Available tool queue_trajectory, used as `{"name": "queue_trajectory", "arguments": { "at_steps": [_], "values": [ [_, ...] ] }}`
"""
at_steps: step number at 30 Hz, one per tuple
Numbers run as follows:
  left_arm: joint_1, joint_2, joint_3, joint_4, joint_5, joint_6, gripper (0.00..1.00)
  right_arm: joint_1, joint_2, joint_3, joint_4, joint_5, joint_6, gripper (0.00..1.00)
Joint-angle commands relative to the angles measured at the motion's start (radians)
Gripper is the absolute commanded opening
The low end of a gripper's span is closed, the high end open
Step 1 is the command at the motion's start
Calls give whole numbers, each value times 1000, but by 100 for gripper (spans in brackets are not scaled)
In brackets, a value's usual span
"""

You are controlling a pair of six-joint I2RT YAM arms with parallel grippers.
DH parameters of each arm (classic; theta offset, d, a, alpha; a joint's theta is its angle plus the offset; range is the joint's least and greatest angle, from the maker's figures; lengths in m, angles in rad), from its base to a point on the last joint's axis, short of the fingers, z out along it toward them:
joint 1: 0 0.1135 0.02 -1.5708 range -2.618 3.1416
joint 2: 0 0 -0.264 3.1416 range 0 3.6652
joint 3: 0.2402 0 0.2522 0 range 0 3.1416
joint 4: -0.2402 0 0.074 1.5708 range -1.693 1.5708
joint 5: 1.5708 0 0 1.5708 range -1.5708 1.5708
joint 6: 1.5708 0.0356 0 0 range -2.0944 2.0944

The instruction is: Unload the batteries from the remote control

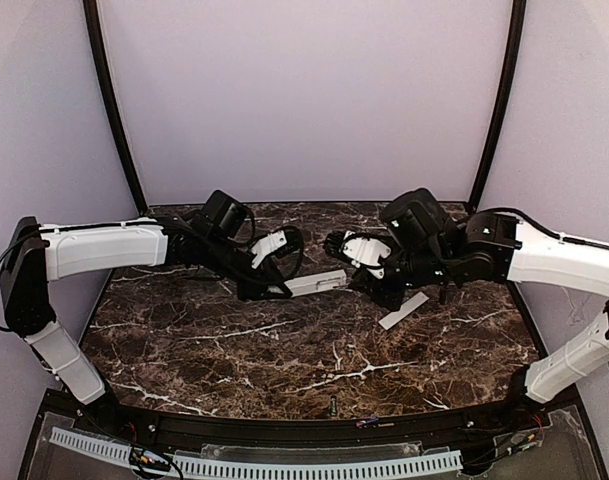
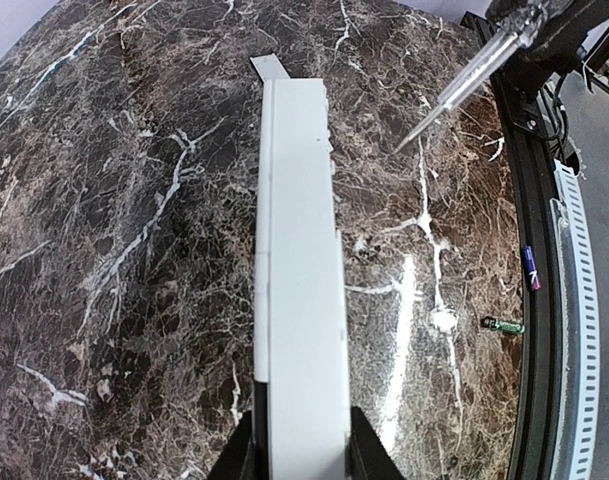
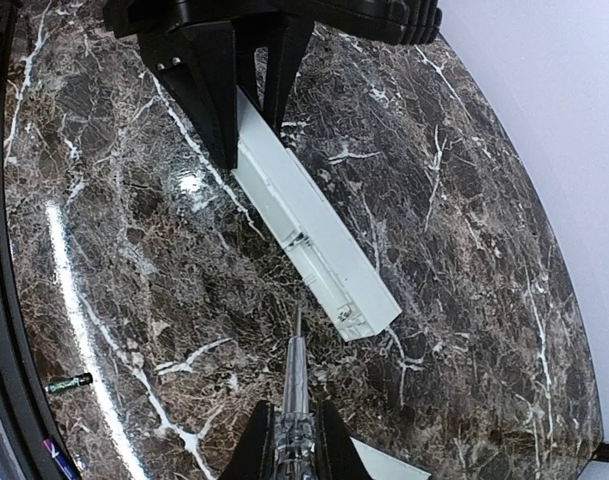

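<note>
Holding the remote control (image 3: 314, 235) level is the left claw's (image 2: 302, 450) job. It is clenched on one end of the bar, with the opened bay facing sideways. Whether the bar touches the surface (image 1: 234, 350) I cannot tell. The right claw (image 3: 296, 440) is clenched on a clear pointed pick (image 3: 296, 370), whose tip sits just short of the remote's free end without touching it.

Seen from the right wrist the bay looks bare, so the step in hand is probably a last check. Any probing should slide the tip gently along the bay floor while the left grip resists the push.

Counted:
- one remote
- one pick
- one flat white cover strip (image 1: 404, 310), near the remote's free end
- two cells: a dark battery (image 2: 504, 325) and a purple-tipped battery (image 2: 532, 268), both well apart from the remote, toward the arms' bases
</note>
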Motion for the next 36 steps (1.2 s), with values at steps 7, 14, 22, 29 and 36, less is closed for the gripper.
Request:
{"name": "queue_trajectory", "arguments": {
  "at_steps": [7, 14, 22, 29, 36],
  "values": [
    [-5, -41, -1, 69, 59, -170, 0, 4, -134, -149, 212, -54, 158, 0],
    [-5, -71, -21, 117, 54, -410, 0, 3, -171, -216, 334, 4, 206, 0],
    [-4, -176, -188, 260, -2, -702, 0, 3, -217, -306, 455, 73, 267, 0],
    [-5, -300, -393, 393, -131, -910, 0, 4, -239, -371, 554, 57, 338, 0],
    [-3, -384, -570, 486, -218, -1057, 0, 4, -232, -415, 601, 20, 374, 0]
  ]
}}
